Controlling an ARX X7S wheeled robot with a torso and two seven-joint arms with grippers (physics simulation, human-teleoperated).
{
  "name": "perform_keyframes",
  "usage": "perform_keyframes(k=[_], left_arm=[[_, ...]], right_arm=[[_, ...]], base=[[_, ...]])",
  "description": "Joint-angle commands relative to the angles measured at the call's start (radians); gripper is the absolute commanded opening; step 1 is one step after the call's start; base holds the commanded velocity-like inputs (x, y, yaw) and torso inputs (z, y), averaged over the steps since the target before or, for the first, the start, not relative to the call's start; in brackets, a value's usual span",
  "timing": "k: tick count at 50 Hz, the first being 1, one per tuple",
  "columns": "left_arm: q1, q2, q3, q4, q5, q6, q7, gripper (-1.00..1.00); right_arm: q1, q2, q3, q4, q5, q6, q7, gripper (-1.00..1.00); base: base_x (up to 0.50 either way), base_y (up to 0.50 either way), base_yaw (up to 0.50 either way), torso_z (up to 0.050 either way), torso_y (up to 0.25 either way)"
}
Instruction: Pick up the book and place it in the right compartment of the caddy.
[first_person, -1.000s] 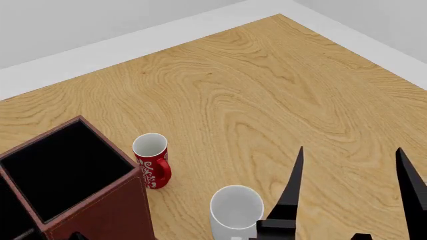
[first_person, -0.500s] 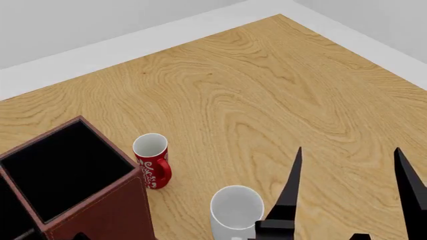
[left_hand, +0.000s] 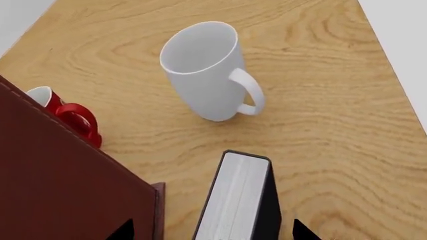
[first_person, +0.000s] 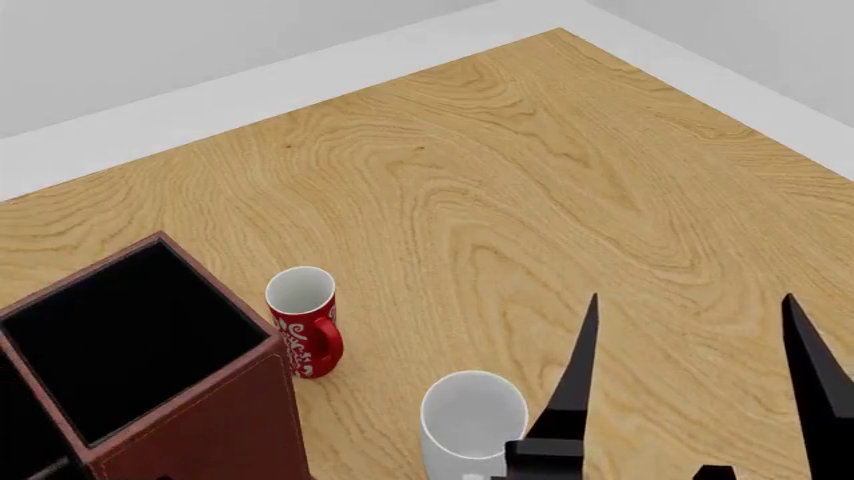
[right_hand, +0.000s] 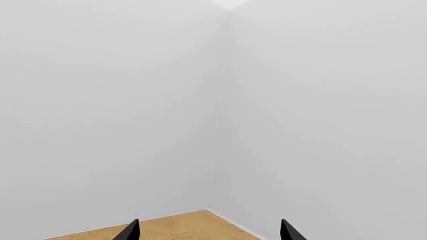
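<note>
So your book (left_hand: 235, 200) is standing upright on the wooden surface (first_person: 507, 190), page edges facing the left wrist camera. It sits just beside the caddy (left_hand: 67, 185) wall, with the white mug (left_hand: 207, 70) a bit further out and the red mug (left_hand: 67, 112) tucked against the caddy's side. That's a tidy setup for a pinch across the covers, since the book is already on end.

Your left gripper (left_hand: 212, 231) has its fingertips spread apart, one on either side of the book, nothing clamped yet. Looks to me like you're lining up to straddle it, which would explain the wide stance. The caddy-side finger sits right by the caddy wall, so I'd watch that one for a bump.

Your right gripper (first_person: 694, 380) is up in the air with its fingers (first_person: 577, 370) well apart, holding nothing, and its camera mostly sees blank wall. My guess is you've parked it out of the way.

The right compartment (first_person: 127, 330) is open-topped and looks empty from the head view, so the drop itself should be easy once the book is lifted above its tall rim.
</note>
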Motion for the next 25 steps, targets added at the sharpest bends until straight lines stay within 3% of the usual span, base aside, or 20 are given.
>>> perform_keyframes(k=[1,25], left_arm=[[0.009,0.015,0.008,-0.052,0.011,0.024,0.009,1.00],[0.025,0.028,0.027,-0.094,0.030,0.047,0.009,1.00]], right_arm=[[0.003,0.001,-0.006,0.004,-0.002,-0.002,0.000,1.00],[0.006,0.009,-0.009,-0.006,0.006,-0.002,0.009,1.00]], base=[[0.00,0.00,0.00,0.000,0.000],[0.00,0.00,0.00,0.000,0.000]])
